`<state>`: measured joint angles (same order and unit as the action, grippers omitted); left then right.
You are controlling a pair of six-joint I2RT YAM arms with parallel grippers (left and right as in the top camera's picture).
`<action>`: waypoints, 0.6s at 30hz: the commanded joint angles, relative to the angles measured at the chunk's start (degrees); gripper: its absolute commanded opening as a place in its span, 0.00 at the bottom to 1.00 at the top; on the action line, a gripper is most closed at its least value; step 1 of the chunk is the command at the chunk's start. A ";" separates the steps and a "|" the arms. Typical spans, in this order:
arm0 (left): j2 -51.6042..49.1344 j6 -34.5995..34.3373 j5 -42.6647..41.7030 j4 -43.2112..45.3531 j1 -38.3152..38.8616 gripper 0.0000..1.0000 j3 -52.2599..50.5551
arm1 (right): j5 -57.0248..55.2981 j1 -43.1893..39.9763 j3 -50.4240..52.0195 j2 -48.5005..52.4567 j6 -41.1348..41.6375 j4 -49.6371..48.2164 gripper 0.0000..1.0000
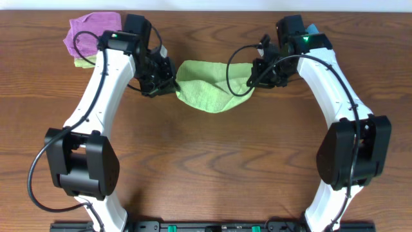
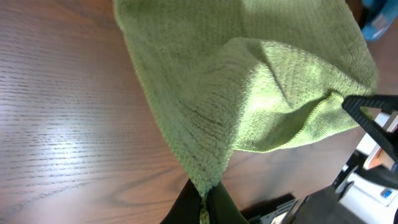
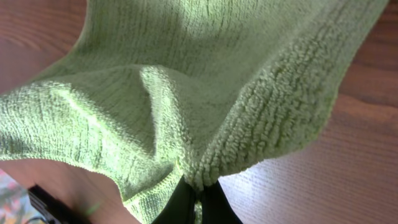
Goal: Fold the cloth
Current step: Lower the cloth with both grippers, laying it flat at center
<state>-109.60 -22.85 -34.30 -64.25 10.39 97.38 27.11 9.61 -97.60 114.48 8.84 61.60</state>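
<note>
Holding green cloth (image 1: 209, 87) slung between both arms, over the back-middle of the counter (image 1: 206, 161). Left jaws clamped on its left corner, right jaws clamped on its right corner. Middle sags; can't tell if it touches wood. Purple cloth (image 1: 87, 32) back-left, apart.

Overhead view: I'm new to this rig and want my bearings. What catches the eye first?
A green cloth sags between both grippers at the far middle of the table: the left gripper pinches one end, the right gripper the other. A purple cloth lies bunched at the far left.
</note>
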 commanded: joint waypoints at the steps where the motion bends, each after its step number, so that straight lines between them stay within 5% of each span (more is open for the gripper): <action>1: 1.20 1.40 0.35 -0.46 0.24 0.06 -3.32 | 0.11 0.22 0.70 -1.88 -3.89 0.28 0.01; 6: 2.47 0.20 -1.09 1.11 0.33 0.06 -9.62 | 0.04 0.22 5.73 -7.76 -5.64 -2.29 0.02; 18: 13.03 -8.72 -2.01 12.07 6.27 0.06 -27.85 | 0.68 0.24 36.02 -24.15 -0.96 -16.09 0.02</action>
<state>-96.88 -29.41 -35.57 -52.21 15.29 72.51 26.85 9.61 -65.54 90.35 6.61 46.19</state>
